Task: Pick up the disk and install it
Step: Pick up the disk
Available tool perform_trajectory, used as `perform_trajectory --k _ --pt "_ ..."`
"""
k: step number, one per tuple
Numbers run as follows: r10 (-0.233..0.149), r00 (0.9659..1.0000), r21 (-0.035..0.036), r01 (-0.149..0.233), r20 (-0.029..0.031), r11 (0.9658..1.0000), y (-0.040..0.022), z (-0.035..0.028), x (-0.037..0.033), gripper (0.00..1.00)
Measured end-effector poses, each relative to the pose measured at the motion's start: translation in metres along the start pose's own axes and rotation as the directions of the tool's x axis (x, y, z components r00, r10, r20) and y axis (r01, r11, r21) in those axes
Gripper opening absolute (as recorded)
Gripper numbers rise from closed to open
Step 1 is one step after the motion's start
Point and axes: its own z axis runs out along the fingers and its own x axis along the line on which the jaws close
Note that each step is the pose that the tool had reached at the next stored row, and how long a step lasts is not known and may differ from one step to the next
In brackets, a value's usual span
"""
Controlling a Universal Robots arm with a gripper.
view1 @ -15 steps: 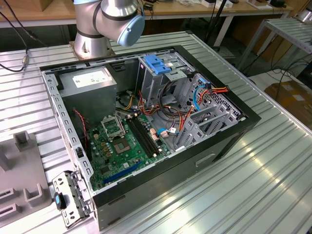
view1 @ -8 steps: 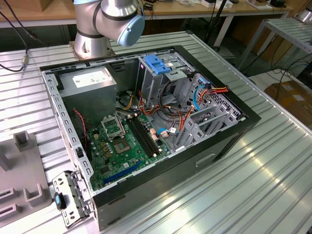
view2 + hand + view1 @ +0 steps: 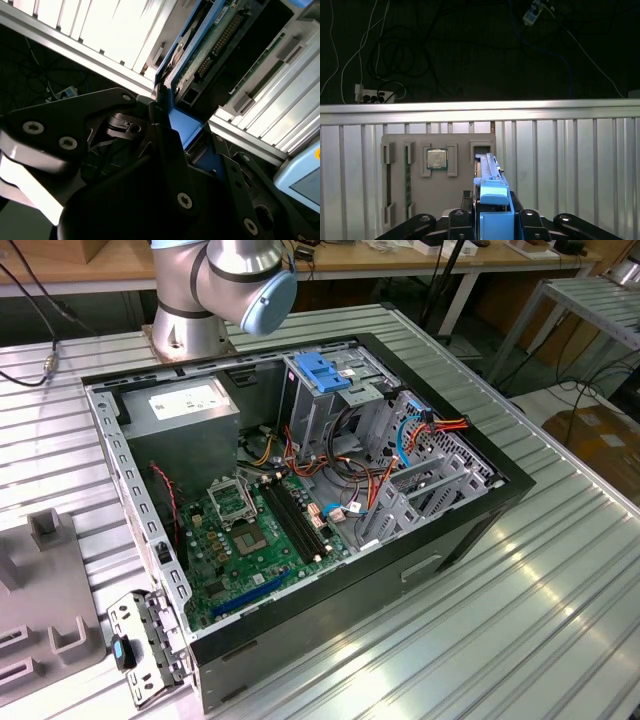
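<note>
Gripper (image 3: 494, 216) clenched on the disk (image 3: 489, 167) by its blue end tab (image 3: 494, 192). The disk stands on edge (green board side showing in the second wrist view) over a grey tray (image 3: 465, 142) holding a chip (image 3: 436, 159). In the exterior view, the open case (image 3: 470, 540) lies mid-table.

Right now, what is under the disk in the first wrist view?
The disk stands on edge over the grey fixture tray, at a slot beside the processor chip. The disk hides the slot's floor; the gripper covers its near end.

Bright overhead light, glare, dark bg
</note>
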Motion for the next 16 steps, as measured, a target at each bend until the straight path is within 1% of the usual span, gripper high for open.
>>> perform_trajectory --k 16 --pt "0.000 1.0000 0.0000 0.000 0.0000 1.0000 0.0000 -0.0051 -0.0001 0.37"
